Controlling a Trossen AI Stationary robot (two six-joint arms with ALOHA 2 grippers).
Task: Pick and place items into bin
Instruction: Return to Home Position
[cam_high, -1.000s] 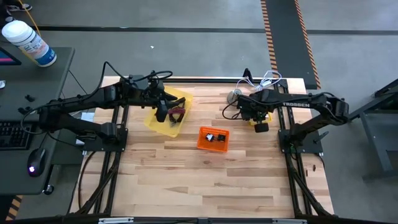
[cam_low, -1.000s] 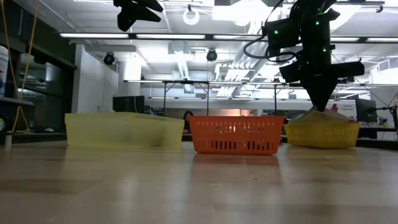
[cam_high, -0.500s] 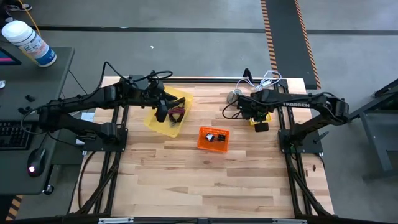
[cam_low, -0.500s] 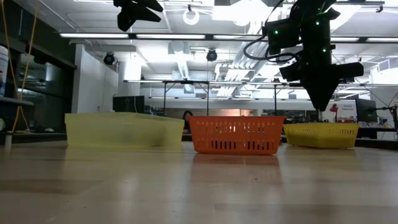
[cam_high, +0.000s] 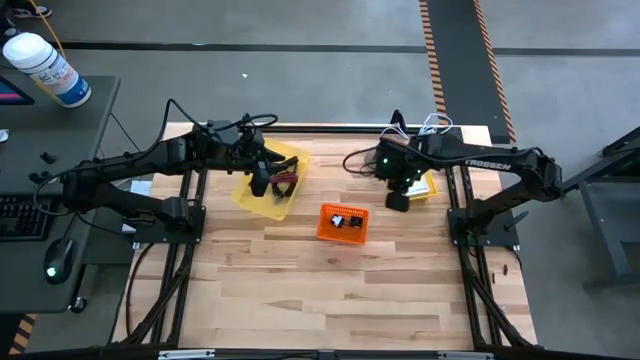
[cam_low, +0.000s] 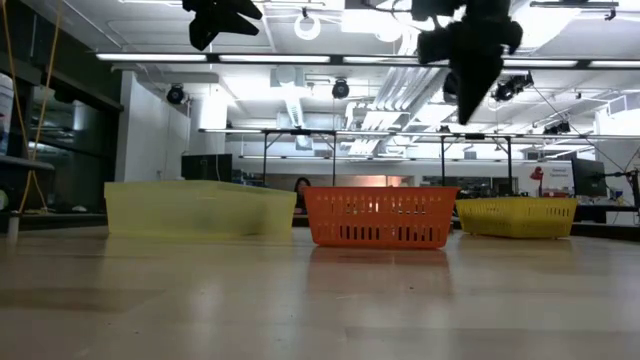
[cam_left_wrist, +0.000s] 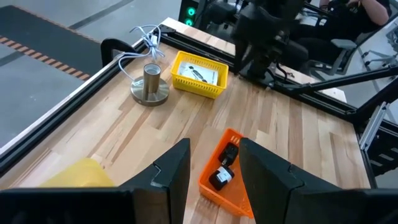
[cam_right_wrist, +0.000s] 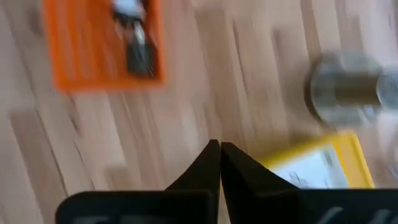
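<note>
The pale wooden surface (cam_high: 330, 290) carries a light yellow bin (cam_high: 247, 196) toward its left, an orange basket (cam_high: 325, 228) near the middle and a small yellow basket (cam_high: 428, 190) toward the right. Beside that basket stands a silver metal object (cam_left_wrist: 150, 87), with what looks like a white cable (cam_left_wrist: 144, 38) at the far edge.

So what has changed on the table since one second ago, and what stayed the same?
The right tool, shut and empty, rose from just above the small yellow basket and swung toward the orange basket. The white item that poked above the yellow rim in the low view has sunk below it. The left tool and both baskets stayed put.
</note>
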